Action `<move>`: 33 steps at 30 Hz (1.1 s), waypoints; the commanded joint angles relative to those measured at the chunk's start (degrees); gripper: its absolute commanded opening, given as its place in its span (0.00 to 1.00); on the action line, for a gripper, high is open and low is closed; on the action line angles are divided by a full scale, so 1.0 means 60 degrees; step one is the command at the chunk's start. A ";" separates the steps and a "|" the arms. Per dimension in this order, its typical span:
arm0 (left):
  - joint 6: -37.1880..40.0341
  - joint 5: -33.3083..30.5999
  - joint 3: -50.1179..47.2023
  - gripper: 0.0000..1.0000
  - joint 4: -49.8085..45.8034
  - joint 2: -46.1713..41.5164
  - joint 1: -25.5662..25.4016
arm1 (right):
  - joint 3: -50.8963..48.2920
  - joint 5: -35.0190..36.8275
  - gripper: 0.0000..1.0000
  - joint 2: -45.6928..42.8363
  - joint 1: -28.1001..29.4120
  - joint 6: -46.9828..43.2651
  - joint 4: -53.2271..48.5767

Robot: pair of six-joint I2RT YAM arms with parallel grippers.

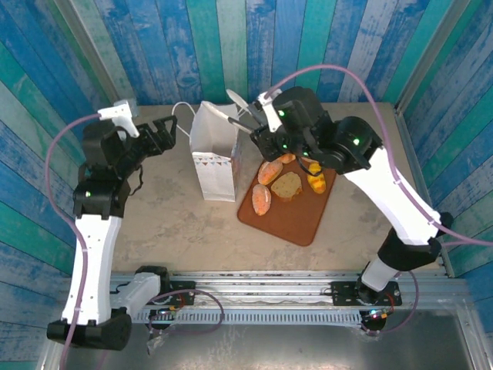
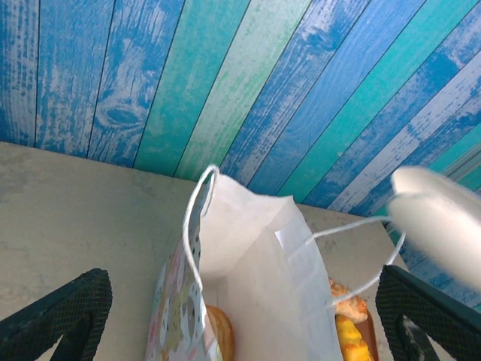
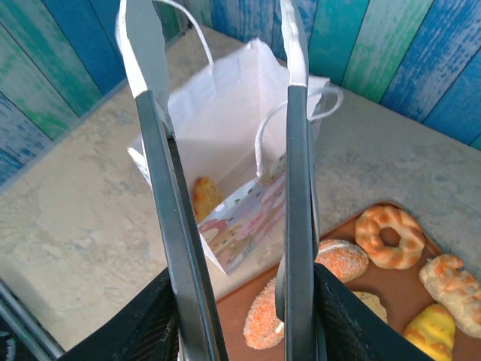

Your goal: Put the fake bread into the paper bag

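One roll (image 3: pixel 204 197) is in the paper bag (image 3: pixel 225 113), other bread (image 1: pixel 286 185) waits on the tray (image 1: pixel 296 220) to its right; right gripper (image 3: pixel 218 45) hangs open over the mouth, left gripper (image 1: pixel 168 129) open beside it, probably for steadying.

Both arms: white link shells, black joint housings, green status LEDs (image 1: pixel 283 114) on the right one only. Left arm (image 1: pixel 88 254) at lower left of frame, right arm (image 1: pixel 400 199) at right. Lilac cable (image 1: pixel 55 146) loops off each wrist. Right gripper (image 3: pixel 218 45) fingers (image 3: pixel 161 226): long, dark grey, white tips. Left gripper (image 1: pixel 166 132) fingers (image 2: pixel 64 308): black, mesh-textured.
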 commanded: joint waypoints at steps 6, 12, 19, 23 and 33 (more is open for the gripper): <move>-0.0348 -0.0013 -0.0995 0.94 -0.0477 -0.0477 0.0014 | -0.1403 -0.0333 0.44 -0.2096 -0.0032 0.0517 0.0988; -0.0344 -0.0060 -0.1203 0.94 -0.0619 -0.0713 0.0014 | -0.3075 0.0128 0.44 -0.3650 -0.0031 0.0968 0.0971; -0.0322 -0.0107 -0.1289 0.94 -0.0777 -0.0818 0.0011 | -0.4594 0.1015 0.44 -0.4945 -0.0036 0.1687 -0.0011; -0.0304 -0.0154 -0.1213 0.94 -0.0872 -0.0688 0.0014 | -0.5452 0.1611 0.44 -0.5374 -0.0034 0.2049 -0.0751; -0.0434 0.0014 -0.1553 0.94 -0.0635 -0.0555 0.0014 | -0.7454 0.0856 0.45 -0.5120 -0.0032 0.2370 -0.1173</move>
